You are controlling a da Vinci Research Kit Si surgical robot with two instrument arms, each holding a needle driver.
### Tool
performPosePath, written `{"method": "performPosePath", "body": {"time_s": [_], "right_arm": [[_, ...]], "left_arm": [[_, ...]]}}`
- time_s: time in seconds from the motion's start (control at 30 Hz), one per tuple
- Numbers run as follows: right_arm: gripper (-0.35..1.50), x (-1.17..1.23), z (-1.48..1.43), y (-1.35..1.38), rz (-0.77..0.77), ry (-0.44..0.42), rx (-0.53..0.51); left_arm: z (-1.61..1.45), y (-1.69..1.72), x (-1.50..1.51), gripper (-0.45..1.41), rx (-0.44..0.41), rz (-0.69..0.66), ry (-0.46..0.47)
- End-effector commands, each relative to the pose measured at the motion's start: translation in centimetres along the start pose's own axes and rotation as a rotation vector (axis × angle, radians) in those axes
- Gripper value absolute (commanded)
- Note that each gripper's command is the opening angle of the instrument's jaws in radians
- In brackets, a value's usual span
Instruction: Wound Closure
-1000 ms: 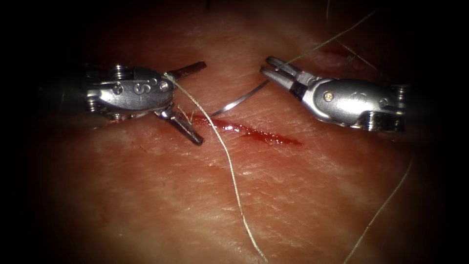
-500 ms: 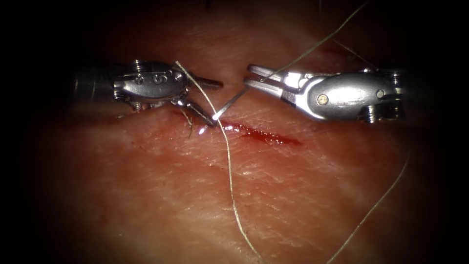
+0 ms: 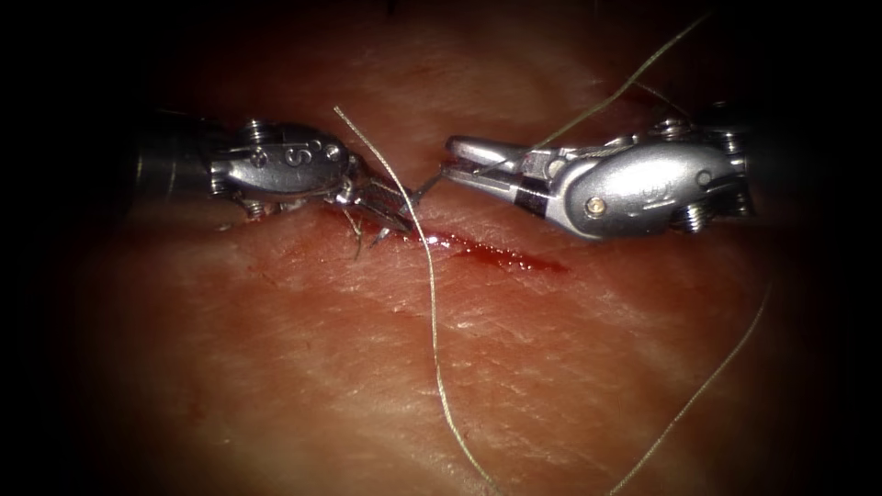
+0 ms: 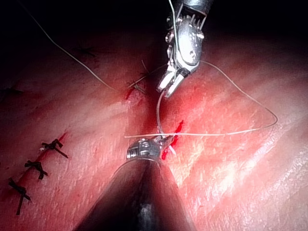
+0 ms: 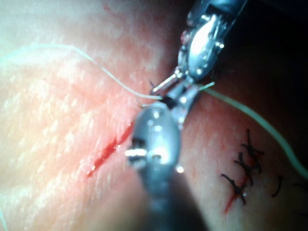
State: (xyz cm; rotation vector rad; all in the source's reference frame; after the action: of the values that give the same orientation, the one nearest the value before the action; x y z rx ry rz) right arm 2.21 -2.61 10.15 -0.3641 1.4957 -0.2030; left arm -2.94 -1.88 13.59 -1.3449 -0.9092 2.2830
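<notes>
Pink tissue [image 3: 478,349] lies under both your tools, with the cut [image 3: 501,255] running as a red line across it, wet with red fluid [image 3: 459,244]. Your left hand [image 3: 390,209] sits at the cut's left end, its jaws drawn narrow around the needle's [image 3: 424,187] tip end; whether they truly grip it, you cannot tell from these views. Your right hand [image 3: 455,158] reaches in above the cut and holds the needle near its back end, jaws closed on it. The needle spans the short gap between the two hands, above the tissue and not in it. In the left wrist view it shows as a pale arc [image 4: 159,113] running from the right hand [image 4: 167,89] down to the left hand [image 4: 161,142]. Thread [image 3: 432,303] drapes over the left hand and falls across the cut toward the near edge; another strand climbs away from the right hand. Dark stitches [image 4: 38,166] close an older cut, seen in the left wrist view.
</notes>
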Motion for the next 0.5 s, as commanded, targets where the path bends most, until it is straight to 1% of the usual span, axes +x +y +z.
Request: {"method": "performPosePath", "body": {"time_s": [0.03,0.1,0.23,0.33,0.37,0.4,0.43,0.47,0.5], "right_arm": [[-0.35,-0.01,0.11,-0.02,-0.009,0.011,0.004],[-0.35,0.03,0.13,-0.03,-0.02,0.022,0.014],[-0.35,0.06,0.16,-0.04,-0.027,0.032,0.016],[-0.35,0.06,0.17,-0.03,-0.021,-0.001,0.004],[-0.03,0.06,0.18,-0.02,0.026,-0.024,-0.004],[0.49,0.06,0.19,-0.04,0.16,-0.049,-0.009],[0.64,0.06,0.19,-0.07,0.187,-0.053,-0.011],[0.83,0.07,0.2,-0.1,0.231,-0.078,-0.013],[0.94,0.08,0.2,-0.13,0.263,-0.102,-0.019]], "left_arm": [[0.07,-0.03,-0.03,-0.17,-0.002,0.003,-0.001],[0.08,-0.04,-0.04,-0.22,-0.004,-0.001,-0.001],[0.07,-0.05,-0.04,-0.23,-0.007,-0.005,-0.004],[0.04,-0.1,-0.03,-0.28,0.009,-0.016,0.025],[0.03,-0.11,-0.02,-0.3,0.01,-0.023,0.043],[0.0,-0.12,0.0,-0.33,0.006,-0.028,0.082],[-0.03,-0.13,0.01,-0.33,0.002,-0.04,0.12],[-0.05,-0.14,0.02,-0.35,-0.002,-0.046,0.147],[-0.07,-0.15,0.04,-0.37,-0.005,-0.047,0.165]]}}
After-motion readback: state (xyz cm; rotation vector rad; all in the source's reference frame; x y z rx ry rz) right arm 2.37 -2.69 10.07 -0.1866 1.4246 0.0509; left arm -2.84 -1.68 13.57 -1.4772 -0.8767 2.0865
